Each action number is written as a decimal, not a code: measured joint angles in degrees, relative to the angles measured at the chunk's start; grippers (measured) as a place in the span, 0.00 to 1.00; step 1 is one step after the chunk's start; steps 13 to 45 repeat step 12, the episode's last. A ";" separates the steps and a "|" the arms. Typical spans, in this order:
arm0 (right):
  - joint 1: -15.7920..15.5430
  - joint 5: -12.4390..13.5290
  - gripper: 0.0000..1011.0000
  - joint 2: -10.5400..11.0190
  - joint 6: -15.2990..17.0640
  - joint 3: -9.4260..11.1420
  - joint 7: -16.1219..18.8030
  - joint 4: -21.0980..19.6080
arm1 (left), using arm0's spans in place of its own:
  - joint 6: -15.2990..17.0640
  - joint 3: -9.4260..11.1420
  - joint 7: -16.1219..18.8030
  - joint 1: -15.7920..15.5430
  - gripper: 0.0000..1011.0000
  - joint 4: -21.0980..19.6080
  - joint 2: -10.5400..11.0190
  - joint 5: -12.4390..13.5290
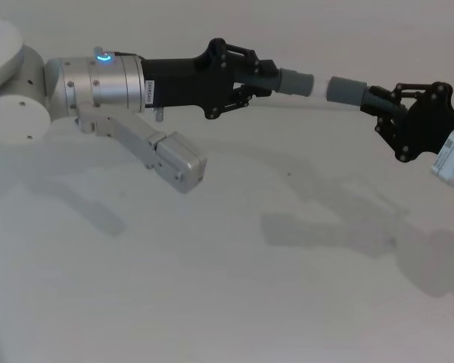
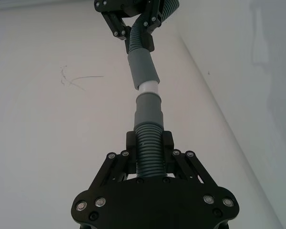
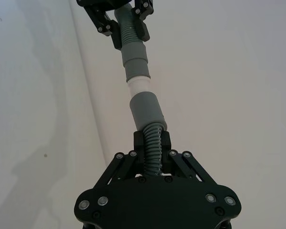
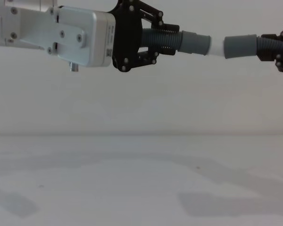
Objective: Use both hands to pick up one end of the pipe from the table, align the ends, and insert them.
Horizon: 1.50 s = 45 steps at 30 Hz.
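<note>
1. My left end effector (image 1: 251,78) is clamped on the white-tipped hose (image 1: 287,80), high over the worktop (image 1: 212,287).
2. My right end effector (image 1: 384,108) is clamped on the plain hose (image 1: 352,91).
3. The white tip (image 4: 216,47) points straight at the round mouth (image 4: 227,47), almost touching; I think a straight push joins them.

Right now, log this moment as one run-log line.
left gripper: shut on tipped pipe | right gripper: shut on plain pipe | both held above table | white tip at cuff mouth, not fully inserted

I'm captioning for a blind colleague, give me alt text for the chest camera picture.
Two black skeletal grippers hold dark grey ribbed hose pieces end to end in the air above the off-white table: the left gripper holds the piece with the white-tipped cuff, which meets the plain grey cuff held from the right.
</note>
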 joint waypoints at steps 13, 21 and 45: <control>-0.02 0.04 0.18 -0.02 0.02 -0.01 0.00 -0.06 | 0.00 0.00 0.00 0.00 0.30 0.00 -0.01 0.00; -0.02 0.04 0.18 -0.02 0.02 -0.01 0.00 -0.06 | 0.00 0.00 0.00 0.00 0.30 0.00 -0.01 0.00; -0.02 0.04 0.18 -0.02 0.02 -0.01 0.00 -0.06 | 0.00 0.00 0.00 0.00 0.30 0.00 -0.01 0.00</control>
